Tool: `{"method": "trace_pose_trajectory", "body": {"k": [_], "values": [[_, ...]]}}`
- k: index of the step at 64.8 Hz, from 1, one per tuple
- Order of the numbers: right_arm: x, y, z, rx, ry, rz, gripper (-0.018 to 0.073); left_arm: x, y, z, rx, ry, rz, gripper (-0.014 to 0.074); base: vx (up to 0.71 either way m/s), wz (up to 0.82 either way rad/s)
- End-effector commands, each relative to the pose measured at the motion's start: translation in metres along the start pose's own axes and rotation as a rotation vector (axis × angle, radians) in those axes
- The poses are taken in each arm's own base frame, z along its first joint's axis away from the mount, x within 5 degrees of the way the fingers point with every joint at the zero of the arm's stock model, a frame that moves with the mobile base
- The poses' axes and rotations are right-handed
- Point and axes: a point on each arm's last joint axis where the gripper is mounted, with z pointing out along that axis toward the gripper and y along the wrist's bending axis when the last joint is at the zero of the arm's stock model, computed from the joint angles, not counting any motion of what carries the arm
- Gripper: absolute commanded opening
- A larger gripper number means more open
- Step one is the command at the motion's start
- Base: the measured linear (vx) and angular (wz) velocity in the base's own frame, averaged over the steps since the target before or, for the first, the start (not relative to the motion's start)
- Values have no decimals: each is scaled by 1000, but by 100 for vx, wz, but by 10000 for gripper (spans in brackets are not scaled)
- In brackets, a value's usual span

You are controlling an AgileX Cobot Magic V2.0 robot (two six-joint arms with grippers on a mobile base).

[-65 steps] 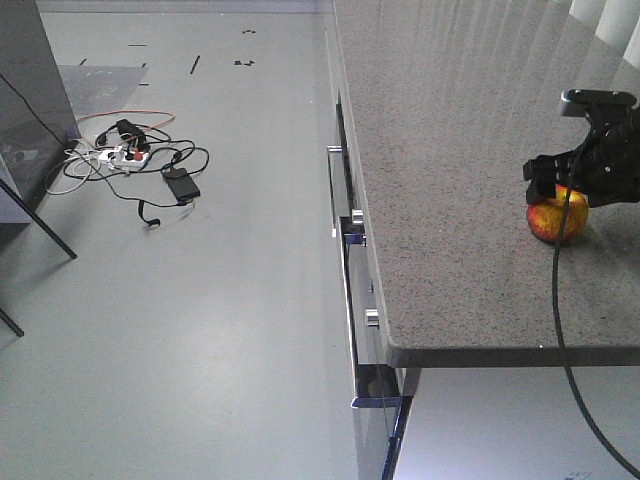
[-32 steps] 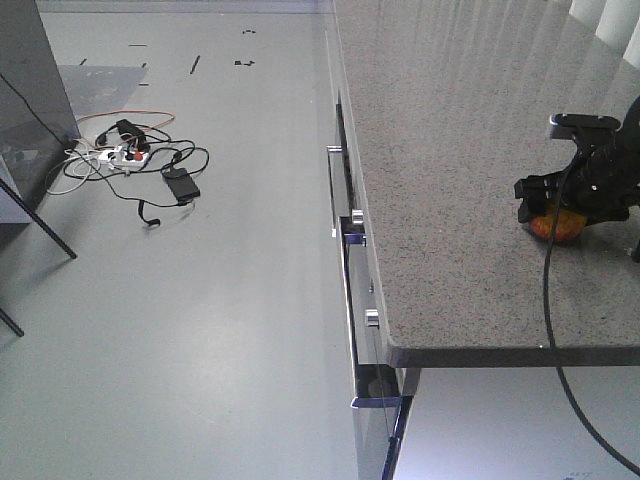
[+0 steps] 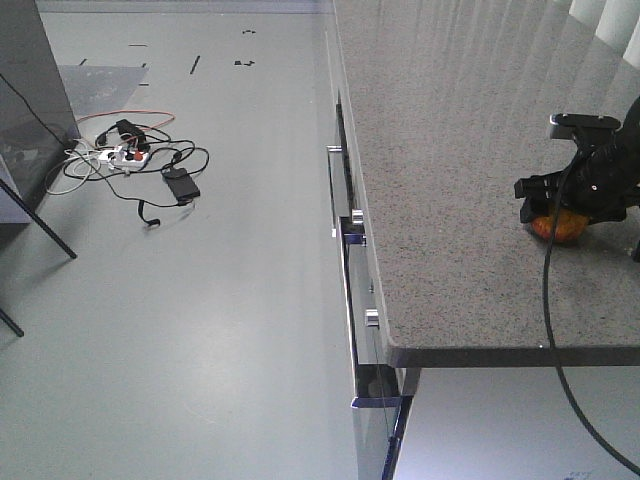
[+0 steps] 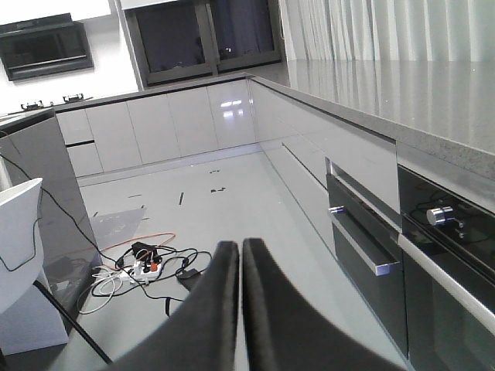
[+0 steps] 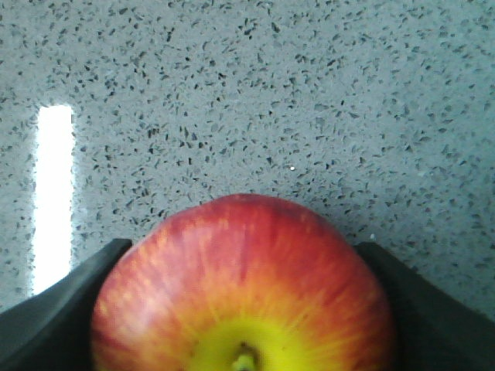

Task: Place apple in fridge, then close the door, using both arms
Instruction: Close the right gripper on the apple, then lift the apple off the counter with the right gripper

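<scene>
As viewed from the right wrist, the apple sat between the two dark fingers of the right gripper, which appeared to press on both of its flanks. I judged the pincer to be closed on the fruit at its widest girth, the sensible hold for a round, shiny skin that could slip. The apple rested on the speckled grey countertop and was not yet lifted.

Its stem hollow, ringed in yellow, faced up toward the wrist. The stem-to-base axis therefore stood close to upright, and the fingers crossed it at a right angle. Being nearly round, the fruit showed no marked long axis.

From the front, the gripper came down on the apple from above, well in from the counter's front edge, with its black cable hanging over that edge.

The left gripper was empty, its pincer narrow with fingers pressed together. It was held clear of the counter and aimed over the floor, in my judgement kept free for the door.

Further off were an oven handle and knob, then a white power strip among tangled leads on the floor, and pale cabinets at the far wall.

Neither the fridge nor its door could be identified with confidence.
</scene>
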Motion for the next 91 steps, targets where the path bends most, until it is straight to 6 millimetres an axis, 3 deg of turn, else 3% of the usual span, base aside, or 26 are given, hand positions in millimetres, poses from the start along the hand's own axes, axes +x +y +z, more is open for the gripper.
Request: {"method": "trace_pose_trajectory", "body": {"k": [1, 12, 24, 46, 64, 80, 91], "values": [[-17, 5, -40, -24, -121, 2, 192, -14, 0, -2, 11, -105, -14, -6, 0, 0], [-23, 14, -64, -94, -199, -60, 85, -14, 0, -2, 11, -105, -14, -6, 0, 0], [-30, 28, -113, -178, -341, -106, 55, -14, 0, -2, 11, -105, -14, -6, 0, 0], [-14, 61, -258, -335, -684, -263, 60, -14, 0, -2, 11, -105, -14, -6, 0, 0], [25, 75, -339, -341, -791, -377, 60, -14, 0, -2, 11, -105, -14, -6, 0, 0], [63, 85, -388, -373, -848, -435, 60, -14, 0, -2, 11, -105, -14, -6, 0, 0], [93, 87, -389, -373, -877, -445, 60, -14, 0, -2, 11, -105, -14, -6, 0, 0]]}}
